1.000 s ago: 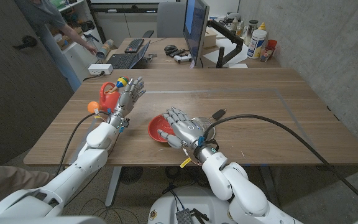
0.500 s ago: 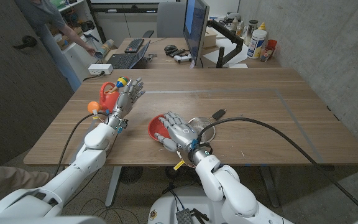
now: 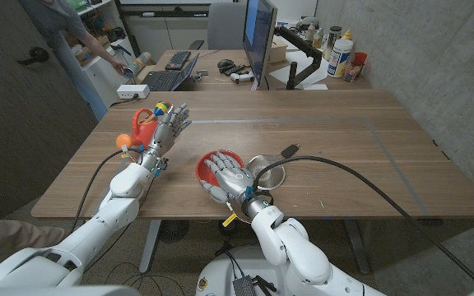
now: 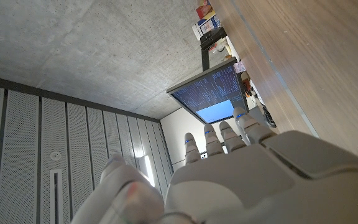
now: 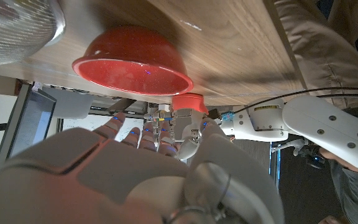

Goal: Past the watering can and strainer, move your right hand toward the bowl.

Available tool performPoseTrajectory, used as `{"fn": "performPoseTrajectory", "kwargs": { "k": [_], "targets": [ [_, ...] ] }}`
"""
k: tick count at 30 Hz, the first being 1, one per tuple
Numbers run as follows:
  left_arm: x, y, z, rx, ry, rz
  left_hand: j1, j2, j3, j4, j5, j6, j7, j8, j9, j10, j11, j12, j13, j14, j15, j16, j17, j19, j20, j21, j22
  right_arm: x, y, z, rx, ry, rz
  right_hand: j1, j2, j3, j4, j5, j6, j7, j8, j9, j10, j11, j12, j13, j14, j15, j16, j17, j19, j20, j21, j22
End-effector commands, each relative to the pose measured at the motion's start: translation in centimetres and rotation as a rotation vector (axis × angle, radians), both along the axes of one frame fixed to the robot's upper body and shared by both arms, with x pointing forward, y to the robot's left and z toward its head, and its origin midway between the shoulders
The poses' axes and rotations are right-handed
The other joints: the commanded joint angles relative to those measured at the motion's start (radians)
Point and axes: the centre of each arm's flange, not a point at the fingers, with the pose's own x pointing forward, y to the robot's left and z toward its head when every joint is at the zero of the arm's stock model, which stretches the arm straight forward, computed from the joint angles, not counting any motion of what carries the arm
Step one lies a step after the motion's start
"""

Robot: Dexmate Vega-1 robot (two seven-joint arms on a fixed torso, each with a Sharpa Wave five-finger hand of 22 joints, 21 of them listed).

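Left hand [image 3: 168, 127]: raised over the table [image 3: 352, 156], fingers apart, holding nothing.
Watering can [image 3: 144, 125]: red, just beside the left hand.
Bowl [image 3: 208, 165]: red, on the table's near middle.
Right hand [image 3: 227, 178]: directly over the bowl, fingers spread, empty.
Strainer [image 3: 267, 171]: metal, just right of the bowl.

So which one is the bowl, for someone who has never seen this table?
On the wooden table, look near the front edge at the middle, where the right hand hovers. The bowl is round, red and solid; the strainer beside it is silvery mesh.
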Motion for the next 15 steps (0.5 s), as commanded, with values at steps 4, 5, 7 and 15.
{"fn": "performPoseTrajectory", "kwargs": {
  "k": [4,5,7,15],
  "targets": [
    [0.3,-0.36,-0.64,0.009,0.014,-0.001,0.009,-0.001,-0.003,0.0,0.005,-0.016,-0.003,-0.004,0.003,0.003,-0.006,0.001,0.003,-0.002,-0.049,0.003,0.002,0.005,-0.008,0.005,0.004,1.29,0.45,-0.76,-0.028,0.065,0.025,0.013,0.002,0.017,0.001,-0.007,-0.008,0.002,-0.001,0.001,-0.011,0.003,0.0,0.004,-0.04,-0.008,0.005,0.003,-0.004,0.002,0.001,0.004],
    [0.32,-0.41,-0.68,0.01,0.015,-0.002,0.009,-0.001,-0.003,0.0,0.005,-0.015,-0.002,-0.004,0.003,0.003,-0.006,0.001,0.003,-0.002,-0.049,0.003,0.002,0.005,-0.007,0.005,0.004,1.32,0.41,-0.77,-0.028,0.065,0.025,0.014,0.002,0.018,0.001,-0.007,-0.008,0.002,-0.001,0.001,-0.011,0.003,0.0,0.004,-0.04,-0.008,0.005,0.003,-0.004,0.002,0.001,0.004],
    [0.37,-0.51,-0.76,0.011,0.018,-0.003,0.01,-0.001,-0.004,0.0,0.005,-0.015,-0.002,-0.004,0.003,0.002,-0.005,0.0,0.003,-0.002,-0.049,0.003,0.002,0.006,-0.007,0.005,0.004,1.38,0.3,-0.78,-0.027,0.064,0.024,0.014,0.002,0.02,0.001,-0.008,-0.009,0.002,-0.001,0.001,-0.012,0.003,-0.001,0.004,-0.04,-0.008,0.005,0.003,-0.004,0.002,0.001,0.004],
    [0.87,-0.96,-0.64,0.034,0.012,-0.015,0.011,-0.002,-0.006,-0.001,0.006,-0.014,-0.002,-0.004,0.003,0.002,-0.006,0.0,0.003,0.0,-0.049,0.003,0.002,0.005,-0.007,0.005,0.004,1.9,-0.12,-1.22,-0.027,0.098,0.024,0.016,0.001,0.024,0.001,-0.009,-0.009,0.001,-0.001,0.001,-0.013,0.002,-0.001,0.004,-0.04,-0.007,0.005,0.003,-0.004,0.002,0.001,0.004]
  ]
}}
